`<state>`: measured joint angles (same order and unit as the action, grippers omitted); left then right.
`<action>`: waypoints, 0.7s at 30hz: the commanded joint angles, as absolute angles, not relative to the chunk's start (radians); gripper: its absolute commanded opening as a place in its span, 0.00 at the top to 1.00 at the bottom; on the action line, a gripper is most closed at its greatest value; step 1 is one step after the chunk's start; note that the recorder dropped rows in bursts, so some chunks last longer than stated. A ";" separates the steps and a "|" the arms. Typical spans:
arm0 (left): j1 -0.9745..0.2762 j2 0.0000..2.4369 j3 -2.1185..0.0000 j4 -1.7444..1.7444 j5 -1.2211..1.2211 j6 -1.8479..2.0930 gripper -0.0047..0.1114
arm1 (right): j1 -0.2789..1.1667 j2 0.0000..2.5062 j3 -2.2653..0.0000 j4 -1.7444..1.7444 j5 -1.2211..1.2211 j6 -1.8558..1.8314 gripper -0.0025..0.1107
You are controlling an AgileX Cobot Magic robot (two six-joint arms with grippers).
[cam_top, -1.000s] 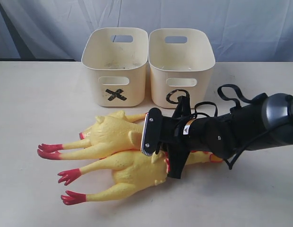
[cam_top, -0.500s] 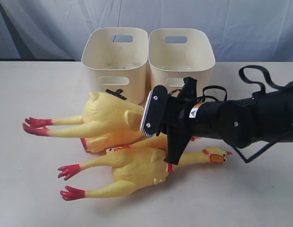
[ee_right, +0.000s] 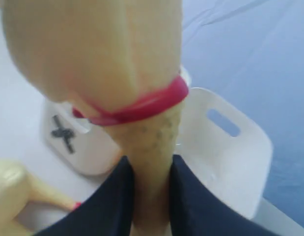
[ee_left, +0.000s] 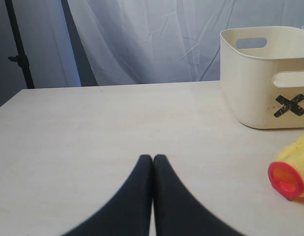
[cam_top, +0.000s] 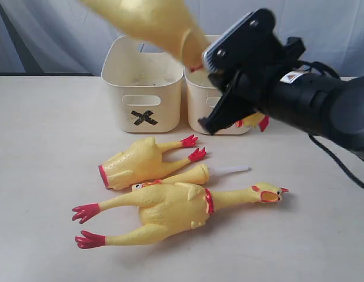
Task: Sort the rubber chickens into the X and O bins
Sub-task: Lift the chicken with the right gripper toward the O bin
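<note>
My right gripper [cam_top: 199, 57] [ee_right: 151, 167] is shut on the neck of a whole rubber chicken [cam_top: 147, 17] [ee_right: 97, 44], just below its red collar [ee_right: 142, 109]. It holds the bird high over the X bin [cam_top: 143, 82] [ee_right: 68, 137] and the O bin [cam_top: 199, 97] [ee_right: 220, 147]; the head [cam_top: 252, 121] dangles under the arm. On the table lie the headless body [cam_top: 140, 167] [ee_left: 289, 177], the head-neck piece with white tube [cam_top: 196, 174] and a second whole chicken [cam_top: 176, 208]. The left gripper [ee_left: 152, 158] is shut on nothing over bare table, left of the X bin [ee_left: 267, 78].
The right arm hides the O mark and much of that bin's front. Both bins stand side by side at the table's back, before a blue-grey curtain [cam_top: 323, 29]. A dark stand [ee_left: 19, 44] rises beyond the table's far left corner.
The right gripper has lifted the chicken from the pile and swung it up above the bins. The headless body now lies uncovered on the table.
</note>
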<state>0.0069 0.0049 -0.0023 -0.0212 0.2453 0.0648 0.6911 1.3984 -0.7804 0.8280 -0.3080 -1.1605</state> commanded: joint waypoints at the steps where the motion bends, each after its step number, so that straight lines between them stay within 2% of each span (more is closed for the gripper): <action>1: 0.008 0.000 0.000 -0.020 0.232 0.060 0.96 | 0.687 1.372 -0.797 1.030 -0.511 -1.163 0.99; 9: 0.008 0.000 0.000 -0.020 0.232 0.060 0.96 | 0.620 1.415 -0.930 1.338 -0.463 -1.376 0.99; 16: 0.008 0.000 0.000 -0.020 0.232 0.060 0.96 | 0.559 1.497 -1.069 1.718 -0.443 -1.803 0.99; 21: 0.008 0.000 0.000 -0.020 0.232 0.060 0.96 | 0.559 1.571 -1.150 1.744 -0.542 -1.983 0.99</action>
<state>0.0069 0.0049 -0.0023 -0.0212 0.2453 0.0648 0.5661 1.5450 -1.1104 1.7232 -0.4899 -1.9029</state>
